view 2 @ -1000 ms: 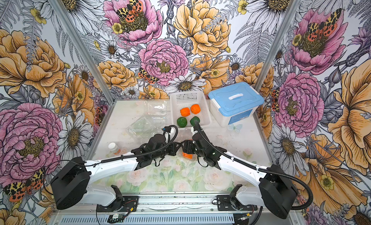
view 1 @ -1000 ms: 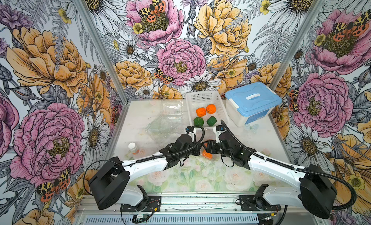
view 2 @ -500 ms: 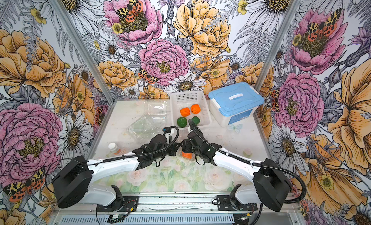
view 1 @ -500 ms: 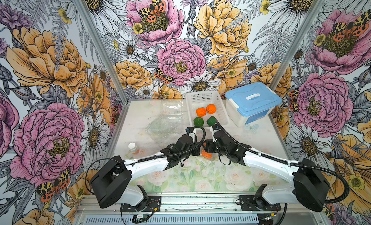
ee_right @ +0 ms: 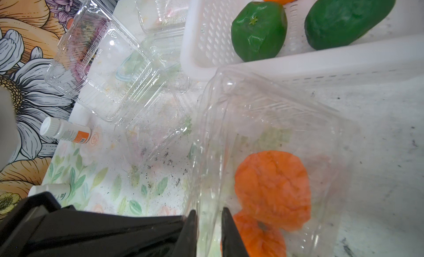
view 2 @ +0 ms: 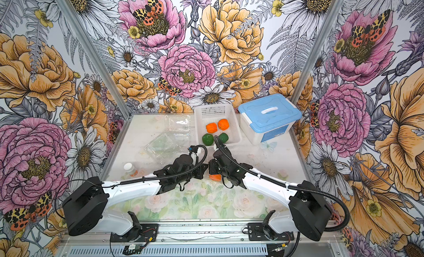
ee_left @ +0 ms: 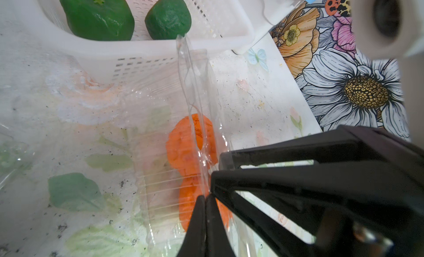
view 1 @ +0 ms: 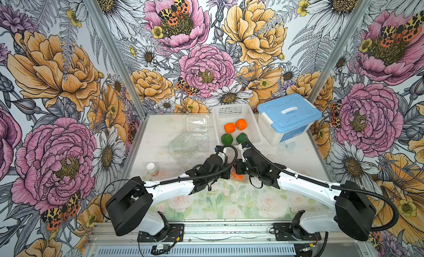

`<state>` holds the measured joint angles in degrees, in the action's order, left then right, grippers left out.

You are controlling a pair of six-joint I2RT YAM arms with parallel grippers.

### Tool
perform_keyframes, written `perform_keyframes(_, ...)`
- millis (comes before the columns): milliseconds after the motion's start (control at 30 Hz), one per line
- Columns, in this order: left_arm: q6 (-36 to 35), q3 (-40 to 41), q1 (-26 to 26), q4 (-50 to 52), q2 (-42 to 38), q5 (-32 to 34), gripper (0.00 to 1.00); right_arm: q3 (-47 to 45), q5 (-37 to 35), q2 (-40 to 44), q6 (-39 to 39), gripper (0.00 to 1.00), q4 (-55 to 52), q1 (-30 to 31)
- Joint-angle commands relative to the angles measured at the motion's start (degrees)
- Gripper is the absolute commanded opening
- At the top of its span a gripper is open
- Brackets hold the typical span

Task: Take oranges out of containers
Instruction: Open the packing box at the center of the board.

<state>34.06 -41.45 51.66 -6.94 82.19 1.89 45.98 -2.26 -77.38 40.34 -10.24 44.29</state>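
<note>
Near the middle of the table a clear container lies between the two arms, two oranges inside it, one touching the other; its lid is partly raised. The left gripper has its jaws pressed together on the container's thin plastic rim. The right gripper has its jaws narrowly apart, one on each side of the clear wall; whether they pinch it I cannot tell. At the far edge stands a white basket with two orange fruits and two green fruits; a blue-lidded tub sits just beside it in the far right corner. Two empty containers lie left of the basket, lids open; a small bottle stands near the left edge.
</note>
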Motion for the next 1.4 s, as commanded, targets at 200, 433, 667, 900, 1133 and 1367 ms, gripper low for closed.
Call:
perform_keyframes(200,0.2,-4.0,-0.2,2.9,0.2,0.0,0.0,-1.6,-5.0,2.6,0.7,0.0,-2.3,-0.4)
perform_keyframes(433,0.4,-3.7,-0.9,3.4,0.2,0.0,0.0,-3.2,-5.1,4.5,1.1,0.0,-2.3,-1.1)
perform_keyframes(667,1.4,-2.0,-4.2,3.3,1.4,-1.3,0.0,-5.2,-5.4,6.9,1.1,0.0,-2.7,-1.8)
perform_keyframes(900,2.0,-1.0,-5.6,2.8,2.3,-2.1,0.0,-6.5,-5.5,10.3,1.4,0.0,-3.3,-1.8)
perform_keyframes(1133,2.2,-1.4,-5.8,2.7,4.0,-3.1,0.0,-8.0,-6.9,13.1,2.2,0.0,-4.6,-2.4)
perform_keyframes(1367,2.4,-1.5,-6.1,2.9,4.3,-3.5,0.0,-9.4,-8.2,16.6,3.2,0.0,-5.9,-3.6)
